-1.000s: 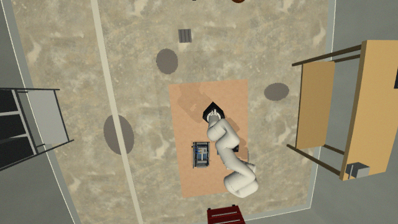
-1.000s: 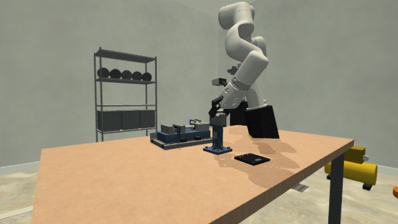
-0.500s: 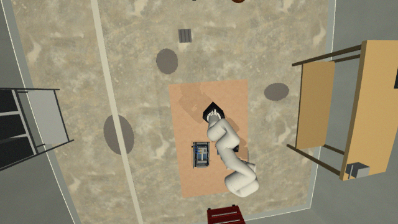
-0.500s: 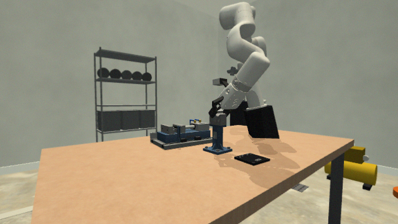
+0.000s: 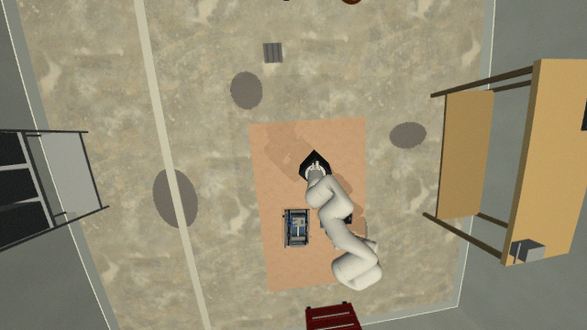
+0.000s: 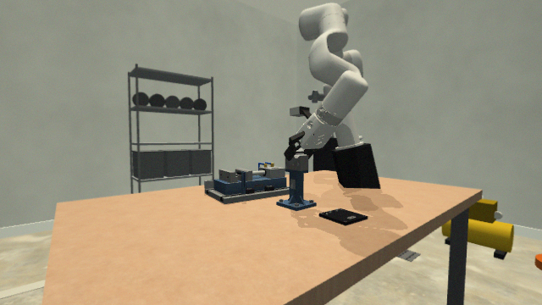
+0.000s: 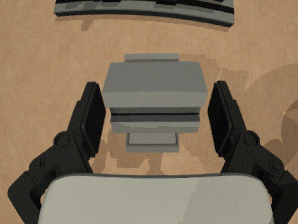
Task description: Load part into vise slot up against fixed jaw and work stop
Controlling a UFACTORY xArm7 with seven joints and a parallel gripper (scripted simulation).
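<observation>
The part (image 7: pixel 154 86), a grey block, lies in the V-block (image 6: pixel 296 186), which stands on a blue post on the table. A dark slot line (image 7: pixel 154 115) shows on the side of the part that faces the wrist camera. My gripper (image 7: pixel 156 95) is open, with one black finger on each side of the part and a gap at both sides. In the side view the gripper (image 6: pixel 295 148) hangs tilted just over the part (image 6: pixel 297 162). The infeed plate (image 6: pixel 343 216), black and flat, has nothing on it.
The arm's black base (image 6: pixel 353 165) stands behind the V-block. A metal shelf (image 6: pixel 171 127) is beyond the table's far side. A yellow tank (image 6: pixel 480 229) sits on the floor at the right. In the overhead view the arm hides the V-block.
</observation>
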